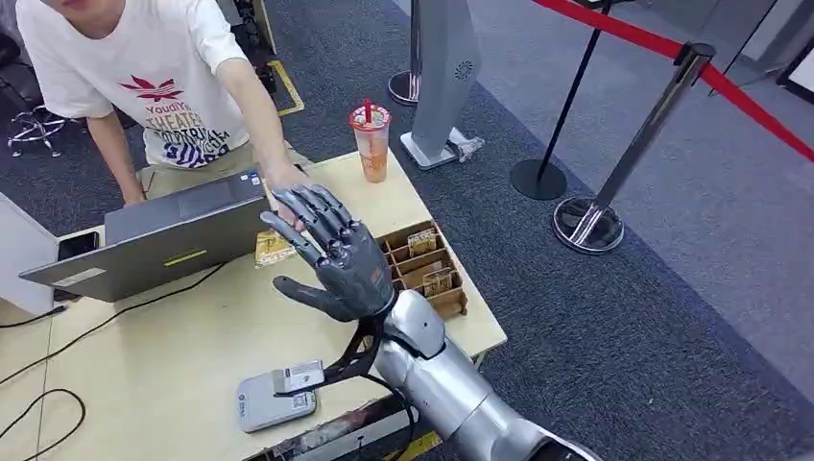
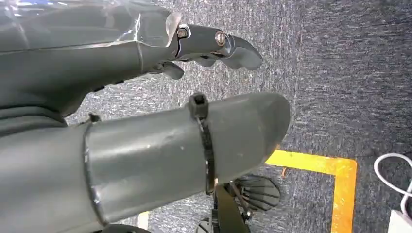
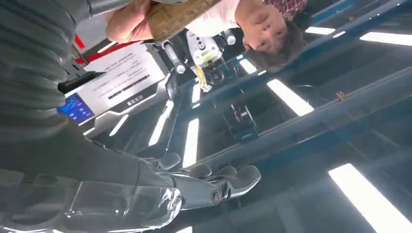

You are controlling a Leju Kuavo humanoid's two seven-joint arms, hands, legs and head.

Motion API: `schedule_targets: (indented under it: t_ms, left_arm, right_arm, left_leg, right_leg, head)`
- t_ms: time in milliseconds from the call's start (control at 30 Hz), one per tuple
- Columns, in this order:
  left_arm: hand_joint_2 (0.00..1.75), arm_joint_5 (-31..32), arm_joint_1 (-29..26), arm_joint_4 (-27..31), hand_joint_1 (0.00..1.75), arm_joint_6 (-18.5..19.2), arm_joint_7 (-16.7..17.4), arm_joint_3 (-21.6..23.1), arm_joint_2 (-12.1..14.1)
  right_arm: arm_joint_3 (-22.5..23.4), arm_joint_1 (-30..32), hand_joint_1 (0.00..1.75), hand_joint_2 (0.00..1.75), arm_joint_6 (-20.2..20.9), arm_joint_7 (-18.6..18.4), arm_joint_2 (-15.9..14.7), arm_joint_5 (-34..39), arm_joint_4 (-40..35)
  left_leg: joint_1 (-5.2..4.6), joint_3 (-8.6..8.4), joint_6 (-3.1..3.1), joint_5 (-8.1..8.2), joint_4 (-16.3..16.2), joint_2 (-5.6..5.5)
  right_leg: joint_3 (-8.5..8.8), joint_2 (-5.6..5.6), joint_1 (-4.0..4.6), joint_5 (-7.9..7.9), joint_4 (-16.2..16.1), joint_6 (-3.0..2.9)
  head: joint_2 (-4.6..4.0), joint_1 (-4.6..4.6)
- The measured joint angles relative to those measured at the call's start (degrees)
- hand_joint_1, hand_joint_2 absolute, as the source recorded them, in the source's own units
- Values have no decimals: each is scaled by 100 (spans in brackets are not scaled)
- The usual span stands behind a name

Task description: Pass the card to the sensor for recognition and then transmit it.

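Wooden table (image 1: 192, 355); shirt (image 1: 144, 67) reads "THEATER", possibly; right hand (image 1: 331, 254) spread, empty.

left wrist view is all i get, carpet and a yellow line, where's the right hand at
Observer: The right hand is raised over the table, fingers spread, with nothing in it that I can see.
Operator: anyone near it
Observer: Yes, a person's hand reaches in beside the open laptop, very close to the raised hand.
Operator: what's on the robot's side of that
Observer: A grey card reader lies by the table's near edge, closer to the robot than the raised hand.
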State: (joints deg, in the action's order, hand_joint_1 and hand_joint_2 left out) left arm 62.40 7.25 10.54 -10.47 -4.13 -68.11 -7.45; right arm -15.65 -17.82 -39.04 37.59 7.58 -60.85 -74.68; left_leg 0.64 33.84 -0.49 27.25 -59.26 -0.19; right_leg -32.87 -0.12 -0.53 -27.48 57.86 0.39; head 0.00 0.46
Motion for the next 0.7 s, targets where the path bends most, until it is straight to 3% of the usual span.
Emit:
schedule_targets:
  t_ms: [333, 367, 400, 433, 467, 500, 700]
  left_arm:
    - [0, 0, -5, 0, 0, 0, -37, -2, 0]
    - [0, 0, -5, 0, 0, 0, -37, 0, 0]
    - [0, 0, -5, 0, 0, 0, -37, -2, 0]
    - [0, 0, -5, 0, 0, 0, -37, -2, 0]
    - [0, 0, -6, 0, 0, -4, -37, -2, 0]
    - [0, 0, -6, 0, 0, -11, -35, 0, 2]
    - [0, -20, -13, 0, 0, -33, -63, -2, 7]
  right_arm:
    - [232, -173, 5, 175, 0, 44, 57, -197, 430]
    - [245, -181, 33, 175, 0, 44, 59, -197, 454]
    - [264, -181, 33, 175, 0, 48, 59, -194, 472]
    - [293, -181, 93, 175, 0, 70, 59, -184, 494]
    - [323, -182, 141, 175, 0, 96, 61, -157, 518]
    - [336, -184, 157, 175, 0, 105, 59, -147, 541]
    - [396, -184, 159, 175, 0, 149, 94, -107, 642]
  left_leg:
    - [0, 1, 0, 0, 0, -1]
    - [0, 0, 0, 0, 0, -1]
    - [0, 0, 0, 0, 0, -1]
    - [0, 1, 0, 0, 0, -2]
    - [0, 1, 0, 0, 0, -2]
    - [0, 1, 0, 0, 0, -2]
    - [0, 0, 0, 0, 0, -1]
  right_leg:
    - [-1, -1, 0, -1, 0, 0]
    - [-1, -1, 0, -1, 0, 0]
    - [0, -2, 0, -1, 0, 0]
    - [0, -3, 0, -1, 0, 0]
    - [0, -3, 0, -1, 0, 0]
    - [0, -2, 0, 0, 0, 0]
    - [0, -1, 0, 0, 0, 0]
  head:
    - [0, 0]
    - [0, 0]
    - [0, 0]
    - [0, 0]
    - [0, 0]
    - [0, 0]
    - [0, 0]
